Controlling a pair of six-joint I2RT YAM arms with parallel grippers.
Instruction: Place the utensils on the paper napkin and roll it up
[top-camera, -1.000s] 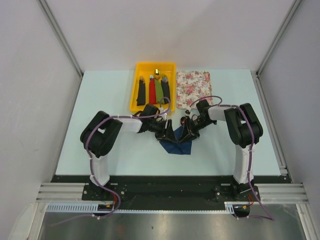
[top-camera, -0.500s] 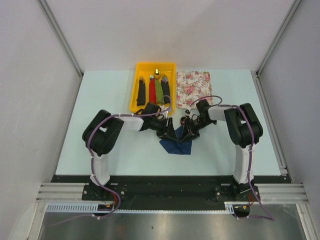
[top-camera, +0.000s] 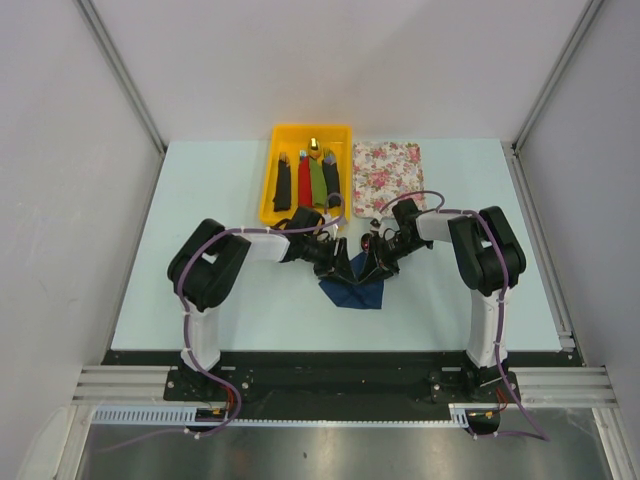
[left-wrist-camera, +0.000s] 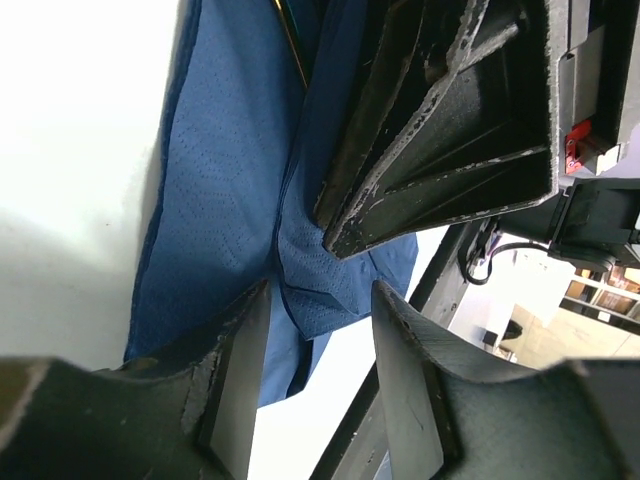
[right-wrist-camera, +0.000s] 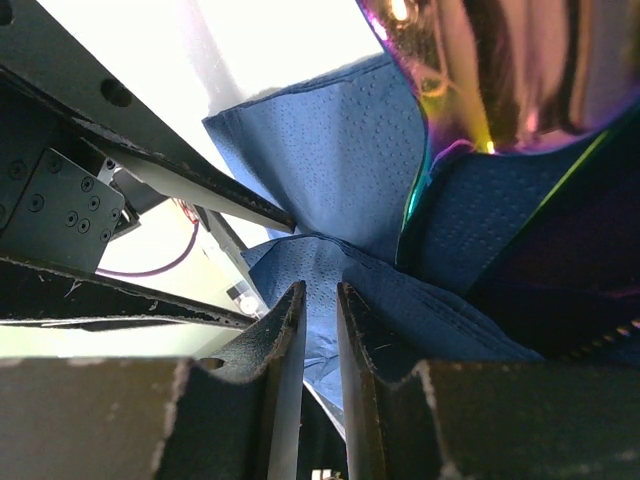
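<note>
The dark blue paper napkin (top-camera: 352, 288) lies crumpled on the table between both arms. My left gripper (top-camera: 338, 265) is at its left edge and is open. A raised fold of the napkin (left-wrist-camera: 320, 285) sits just beyond the fingertips, with bare table showing between the fingers (left-wrist-camera: 238, 380). My right gripper (top-camera: 373, 267) is at the napkin's right side, jaws only a narrow gap apart over a ridge of the napkin (right-wrist-camera: 330, 160). The iridescent spoon bowl (right-wrist-camera: 500, 70) rests on the paper beyond them. A thin utensil handle (left-wrist-camera: 292, 40) lies in a crease.
A yellow tray (top-camera: 268, 190) with black, red and green bundles stands behind the left gripper. The floral mat (top-camera: 388, 178) lies behind the right gripper. The right gripper's black finger (left-wrist-camera: 440, 120) is close in front of the left wrist camera.
The left arm has edged slightly right toward the napkin and its jaws have narrowed a little. The right arm and the napkin look unchanged.
</note>
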